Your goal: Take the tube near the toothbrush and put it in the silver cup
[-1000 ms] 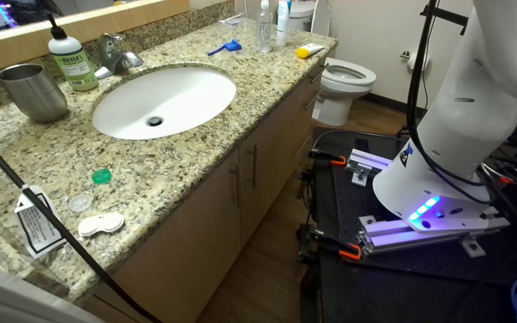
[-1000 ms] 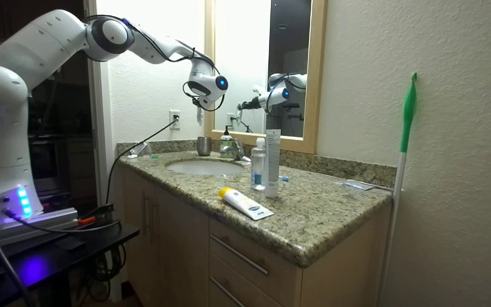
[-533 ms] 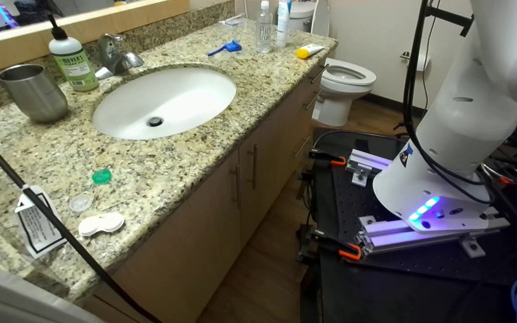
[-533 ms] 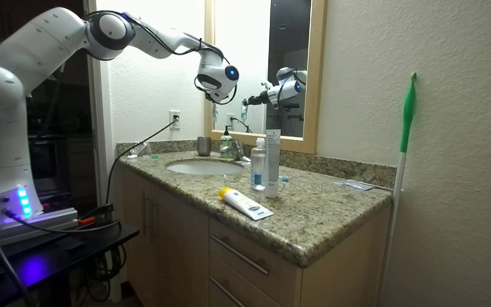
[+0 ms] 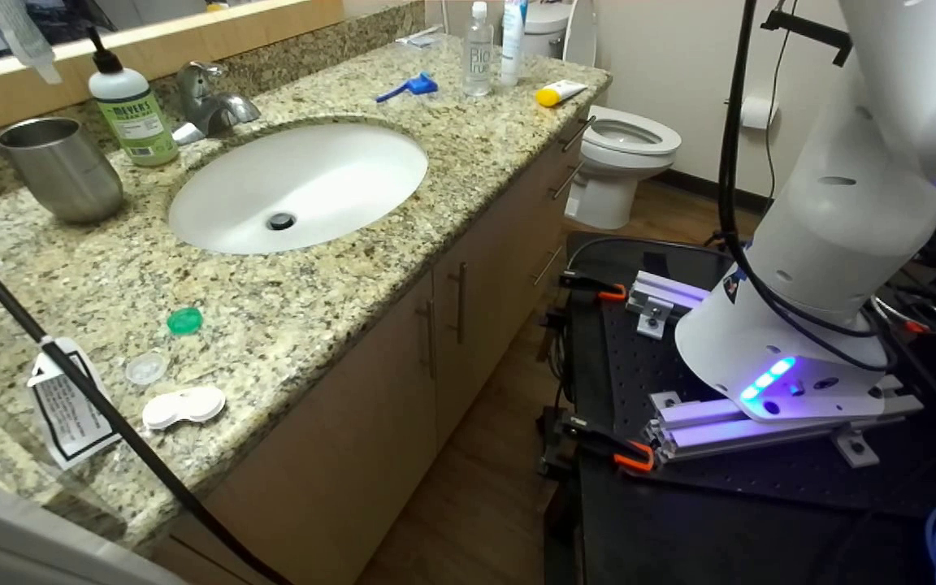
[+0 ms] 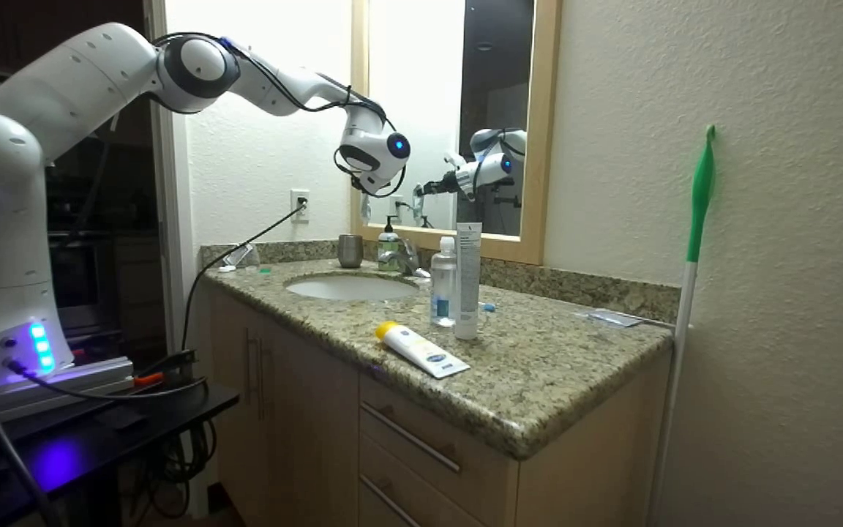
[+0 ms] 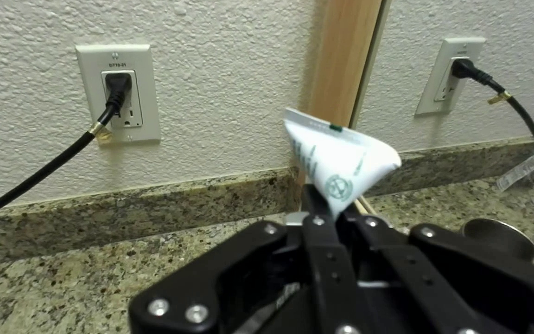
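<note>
Tight grip from the pincer (image 7: 335,212), jaws close together on the green-printed white tube (image 7: 341,162), its flat crimped end flaring up beyond them! The tube hangs in the air over the surface (image 6: 568,359), apart from the silver cup (image 6: 350,251). And that cup? In an exterior view it stands upright toward the far end, just left of the soap bottle (image 6: 388,254), faucet (image 6: 408,258) on the right! Near edge: a yellow-capped tube (image 6: 423,350) lies near a clear bottle (image 6: 443,289) and a tall upright tube (image 6: 467,285).
</note>
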`<action>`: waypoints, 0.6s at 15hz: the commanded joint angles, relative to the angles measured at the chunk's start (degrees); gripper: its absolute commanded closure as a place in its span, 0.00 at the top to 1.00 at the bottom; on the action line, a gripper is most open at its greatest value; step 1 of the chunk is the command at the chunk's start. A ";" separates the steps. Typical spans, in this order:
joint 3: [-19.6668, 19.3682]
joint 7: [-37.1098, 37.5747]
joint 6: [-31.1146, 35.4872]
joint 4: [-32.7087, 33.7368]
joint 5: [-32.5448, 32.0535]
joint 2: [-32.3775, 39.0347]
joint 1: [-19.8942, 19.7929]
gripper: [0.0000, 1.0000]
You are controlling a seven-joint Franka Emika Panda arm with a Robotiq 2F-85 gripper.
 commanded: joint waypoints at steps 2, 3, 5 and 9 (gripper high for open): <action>0.71 2.16 -0.99 -0.22 -0.79 0.23 -0.26 0.02; 0.84 1.96 -1.85 -0.60 -1.13 0.18 -0.22 0.02; 1.04 1.96 -2.94 -1.98 -1.79 -0.28 0.36 0.02; 1.10 1.56 -2.06 -0.92 -1.32 1.07 0.86 0.08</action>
